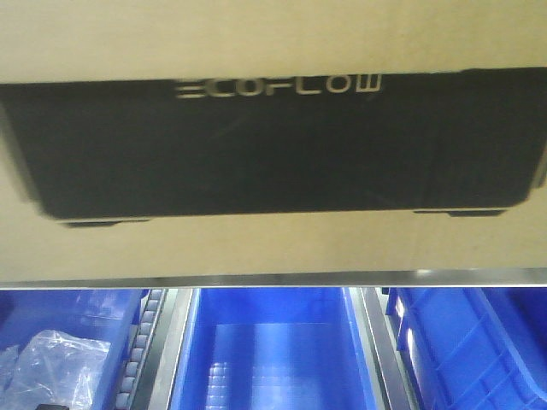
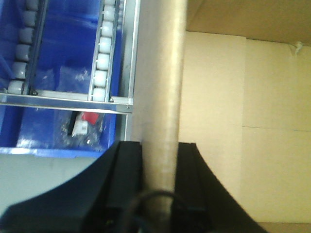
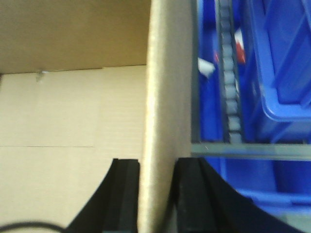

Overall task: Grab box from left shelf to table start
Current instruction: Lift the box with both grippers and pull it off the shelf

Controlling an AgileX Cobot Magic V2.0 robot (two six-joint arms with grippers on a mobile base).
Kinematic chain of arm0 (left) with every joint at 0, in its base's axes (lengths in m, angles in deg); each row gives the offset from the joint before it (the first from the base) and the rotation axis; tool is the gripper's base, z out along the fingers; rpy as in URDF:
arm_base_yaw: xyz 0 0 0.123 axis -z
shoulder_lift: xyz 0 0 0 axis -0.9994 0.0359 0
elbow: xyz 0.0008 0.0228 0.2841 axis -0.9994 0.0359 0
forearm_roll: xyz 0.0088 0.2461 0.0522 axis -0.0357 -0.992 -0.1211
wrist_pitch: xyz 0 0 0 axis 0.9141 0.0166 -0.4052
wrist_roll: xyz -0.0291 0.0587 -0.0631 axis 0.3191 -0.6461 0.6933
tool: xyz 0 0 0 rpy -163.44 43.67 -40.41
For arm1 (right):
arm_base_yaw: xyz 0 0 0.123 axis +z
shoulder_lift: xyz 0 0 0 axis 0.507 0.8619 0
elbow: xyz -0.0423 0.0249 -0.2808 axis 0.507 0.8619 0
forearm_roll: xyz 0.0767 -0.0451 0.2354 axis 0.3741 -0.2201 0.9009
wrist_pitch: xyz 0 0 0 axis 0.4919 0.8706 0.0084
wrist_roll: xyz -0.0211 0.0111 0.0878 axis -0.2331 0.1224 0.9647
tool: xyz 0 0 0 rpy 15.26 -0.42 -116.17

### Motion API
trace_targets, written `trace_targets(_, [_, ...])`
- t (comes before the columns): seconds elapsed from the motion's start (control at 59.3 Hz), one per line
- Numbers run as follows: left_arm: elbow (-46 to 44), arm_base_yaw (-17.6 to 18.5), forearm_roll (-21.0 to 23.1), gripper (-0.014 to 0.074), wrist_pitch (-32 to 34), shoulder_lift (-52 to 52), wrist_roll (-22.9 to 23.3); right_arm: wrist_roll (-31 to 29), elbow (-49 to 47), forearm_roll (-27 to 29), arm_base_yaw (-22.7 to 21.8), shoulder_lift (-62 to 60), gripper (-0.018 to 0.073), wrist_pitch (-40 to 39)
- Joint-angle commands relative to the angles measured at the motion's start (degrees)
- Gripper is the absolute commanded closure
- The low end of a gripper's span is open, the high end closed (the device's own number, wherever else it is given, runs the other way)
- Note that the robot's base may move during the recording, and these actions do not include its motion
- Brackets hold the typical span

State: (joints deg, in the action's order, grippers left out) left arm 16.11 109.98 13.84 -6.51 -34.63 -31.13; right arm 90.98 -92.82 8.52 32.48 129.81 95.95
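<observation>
The brown cardboard box (image 1: 273, 51) with its black "ECOFLOW" panel fills the upper front view, close to the camera. In the left wrist view my left gripper (image 2: 160, 150) is shut on the box's upright side wall (image 2: 160, 87), one black finger on each face. In the right wrist view my right gripper (image 3: 158, 167) is shut on the opposite side wall (image 3: 167, 87) the same way. The box's pale inner floor (image 2: 243, 121) shows beside each wall. The shelf's silver rail (image 1: 273, 278) runs below the box. The table is out of view.
Blue plastic bins (image 1: 273, 350) sit on the shelf level below, one at the left holding a clear plastic bag (image 1: 51, 371). Roller tracks (image 2: 104, 48) and a metal crossbar (image 2: 63, 102) lie left of the box; another roller track (image 3: 231, 73) and blue bin (image 3: 282, 58) lie right.
</observation>
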Motion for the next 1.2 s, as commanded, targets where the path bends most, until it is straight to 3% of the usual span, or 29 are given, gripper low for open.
trace_targets(0.0, [-0.1, 0.0, -3.7, 0.0682, 7.6, -5.7, 1.7, -1.2, -1.5, -2.3, -0.3, -4.3, 0.0503, -7.9])
trace_targets(0.404, [0.6, 0.0, -4.1, 0.0682, 8.0, -17.6, -0.8, -1.1, 0.4, -2.3, -0.3, -14.8, 0.0503, -4.8])
trace_targets(0.944, [0.6, 0.0, -4.1, 0.0682, 11.1, -18.2, -2.3, -1.1, 2.3, -2.3, -0.3, -18.9, 0.0503, -7.2])
trace_targets(1.18, [0.7, 0.0, -4.0, 0.0682, 12.3, -19.7, -5.1, -1.1, 2.3, -2.3, -0.3, -18.9, 0.0503, -10.6])
